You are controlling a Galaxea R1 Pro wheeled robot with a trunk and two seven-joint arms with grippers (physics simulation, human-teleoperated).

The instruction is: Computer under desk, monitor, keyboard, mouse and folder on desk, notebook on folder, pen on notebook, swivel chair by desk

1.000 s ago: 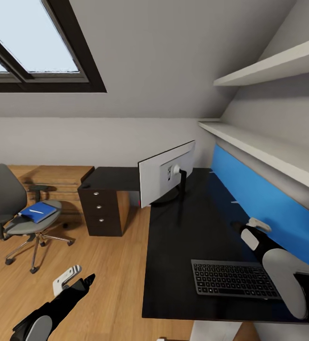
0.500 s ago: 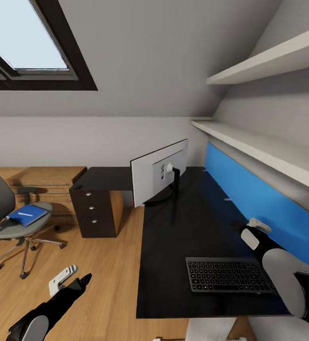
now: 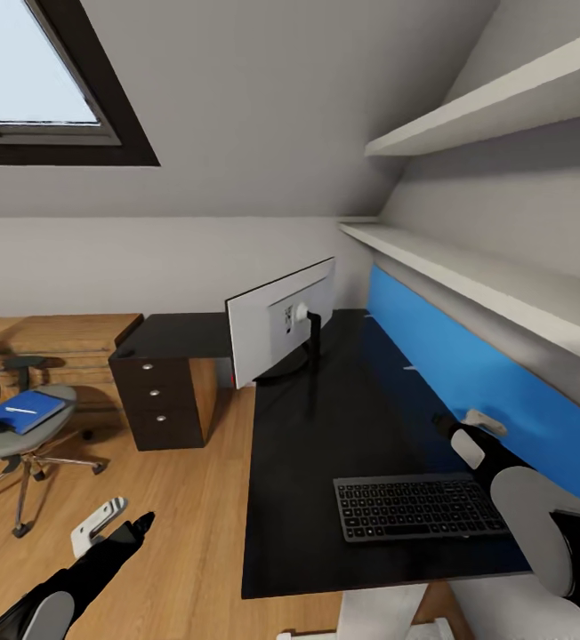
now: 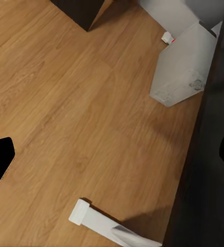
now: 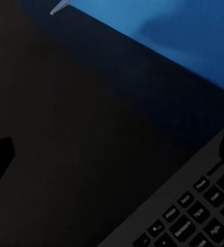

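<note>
Left gripper [image 3: 103, 526] hangs over the floor [image 3: 183, 498], fingers apart, holding nothing. Right gripper [image 3: 462, 425] hovers above the desk [image 3: 308, 444] beside the keyboard [image 3: 419, 507]; its opening cannot be determined. Farther back: monitor [image 3: 277, 331]; folder [image 3: 23, 411] on the swivel chair [image 3: 10, 436].

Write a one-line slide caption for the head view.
White-backed flat monitor and slim dark-keyed keyboard on the long black desk; bright blue folder on the grey swivel chair.
</note>
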